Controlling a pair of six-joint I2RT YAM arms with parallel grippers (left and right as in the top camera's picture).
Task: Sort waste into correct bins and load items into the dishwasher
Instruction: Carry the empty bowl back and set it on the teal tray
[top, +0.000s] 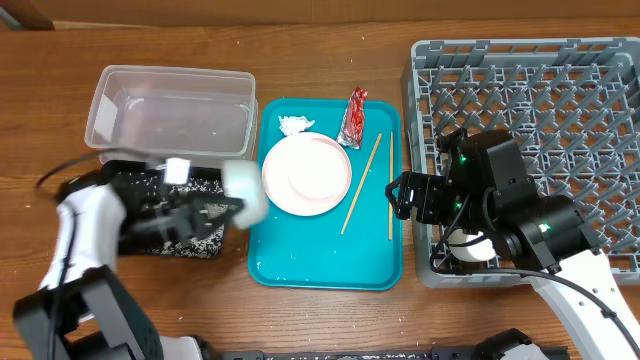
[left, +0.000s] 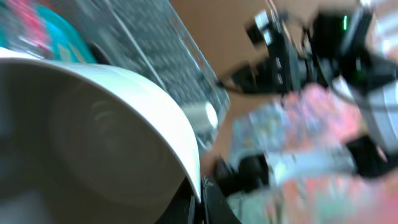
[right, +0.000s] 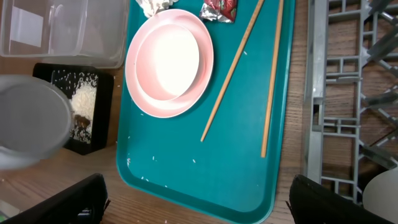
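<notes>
From overhead, the left pincer clamps the whitish bowl at the teal tray's left edge, above the rice-strewn black tray. The right pincer hangs at the teal tray's right edge, beside the dish rack.

The left wrist view is blurred. The bowl's rim fills its left side.

In the right wrist view, the right pincer's fingers are spread wide over the teal tray's near edge, empty. The plate, chopsticks, wrapper and paper wad lie on the teal tray.

Overhead faces straight down. Right wrist, nearer, also faces downward, sharing the teal tray. Left wrist is blurred, close against a whitish bowl.
</notes>
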